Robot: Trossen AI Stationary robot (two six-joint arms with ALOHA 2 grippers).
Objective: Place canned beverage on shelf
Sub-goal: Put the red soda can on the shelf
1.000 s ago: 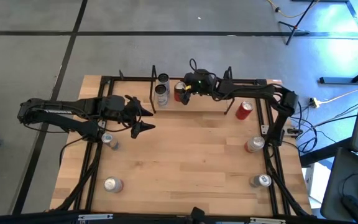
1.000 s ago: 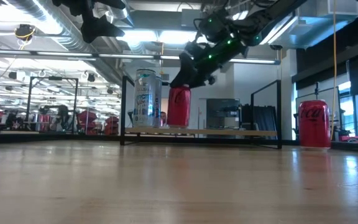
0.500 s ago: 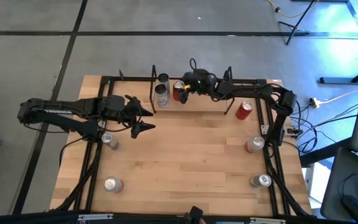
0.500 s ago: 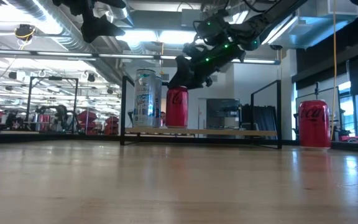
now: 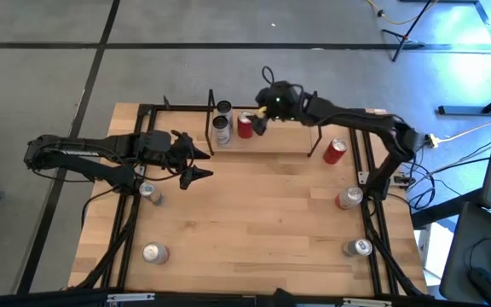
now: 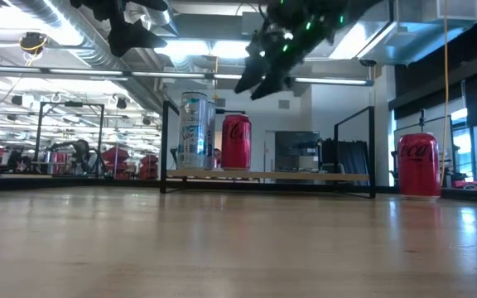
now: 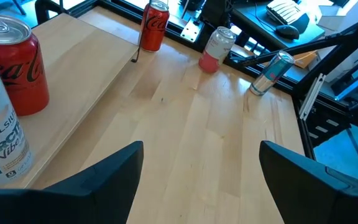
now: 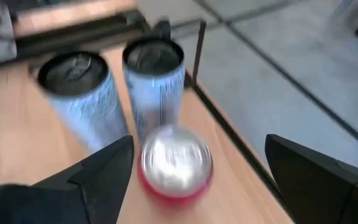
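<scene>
The shelf (image 5: pixel 281 141) stands at the table's far edge; its wood board shows in the low view (image 6: pixel 305 175). A red can (image 5: pixel 245 126) stands upright on the board (image 6: pixel 236 142), next to two white cans (image 5: pixel 222 129) (image 5: pixel 223 108). My right gripper (image 5: pixel 259 118) is open, above the red can's top and clear of it (image 6: pixel 261 83); its own view looks down on the can (image 8: pixel 176 163). My left gripper (image 5: pixel 205 165) is open and empty, in the air left of the shelf.
A red can (image 5: pixel 335 151) stands right of the shelf. More cans stand by the right rail (image 5: pixel 349 198) (image 5: pixel 358 247) and by the left rail (image 5: pixel 150 193) (image 5: pixel 154 252). Black rails run along both sides of the table. Bare wood lies in the middle.
My right gripper has risen from the red can's top and drawn back a little toward the table's right edge, leaving the can. The can stands where it was on the shelf board.
</scene>
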